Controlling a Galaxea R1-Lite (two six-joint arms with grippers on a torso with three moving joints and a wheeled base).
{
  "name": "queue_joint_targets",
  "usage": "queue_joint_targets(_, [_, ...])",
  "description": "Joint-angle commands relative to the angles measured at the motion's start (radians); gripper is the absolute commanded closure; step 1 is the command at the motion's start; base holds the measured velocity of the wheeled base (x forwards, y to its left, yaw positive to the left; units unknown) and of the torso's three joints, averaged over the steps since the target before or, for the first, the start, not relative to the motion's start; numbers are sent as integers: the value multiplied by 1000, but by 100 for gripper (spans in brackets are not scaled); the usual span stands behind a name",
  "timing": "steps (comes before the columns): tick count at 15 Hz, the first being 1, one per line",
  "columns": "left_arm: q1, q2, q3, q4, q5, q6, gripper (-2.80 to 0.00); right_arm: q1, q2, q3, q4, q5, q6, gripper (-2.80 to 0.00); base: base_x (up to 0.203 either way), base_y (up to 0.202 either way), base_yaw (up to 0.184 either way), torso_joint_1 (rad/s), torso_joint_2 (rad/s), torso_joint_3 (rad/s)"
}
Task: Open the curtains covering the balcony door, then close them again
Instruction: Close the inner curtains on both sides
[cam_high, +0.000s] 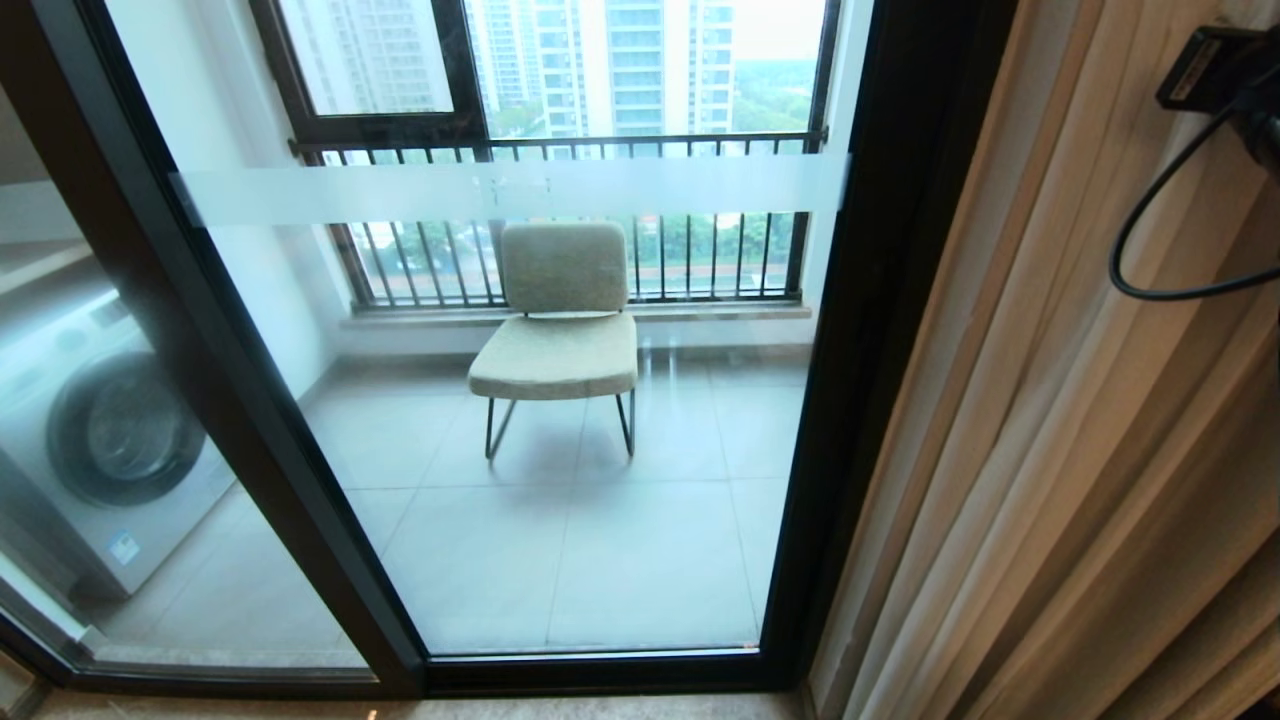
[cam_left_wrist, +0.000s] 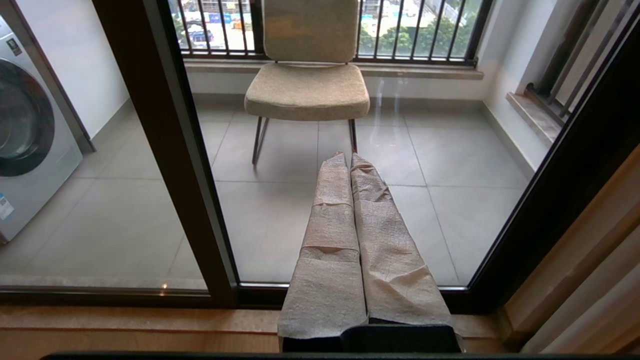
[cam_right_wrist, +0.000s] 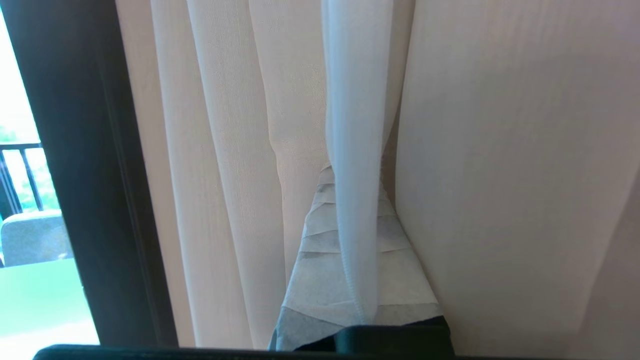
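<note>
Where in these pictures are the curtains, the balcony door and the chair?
curtains (cam_high: 1080, 420), head view, on the beige folds.
balcony door (cam_high: 860, 330), head view, on its black right frame.
chair (cam_high: 555, 355), head view, on the seat cushion.

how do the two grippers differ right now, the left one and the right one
The left gripper points at the balcony door glass, with nothing between its fingers; the right gripper is pushed into the curtains, a sheer white fold draped over it. The left gripper is clear of any fabric; the right gripper has beige folds on both sides. Both are shut and wrapped in pale padding.
</note>
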Motion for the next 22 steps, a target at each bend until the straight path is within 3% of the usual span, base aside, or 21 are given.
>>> queue_joint_targets(1, [0, 0, 0, 0, 0, -1, 0, -1, 27, -19, -7, -1, -1, 0, 0, 0, 0, 0, 0, 0])
queue_joint_targets(5, [0, 0, 0, 0, 0, -1, 0, -1, 27, -21, -5, -3, -2, 0, 0, 0, 0, 0, 0, 0])
queue_joint_targets(6, [0, 0, 0, 0, 0, -1, 0, -1, 27, -21, -5, -1, -2, -280, 0, 0, 0, 0, 0, 0])
queue_joint_targets(16, [0, 0, 0, 0, 0, -1, 0, -3, -38, 6, 11, -1, -2, -280, 0, 0, 0, 0, 0, 0])
queue_joint_targets(22, [0, 0, 0, 0, 0, -1, 0, -3, -205, 209, 37, 0, -2, -280, 0, 0, 0, 0, 0, 0])
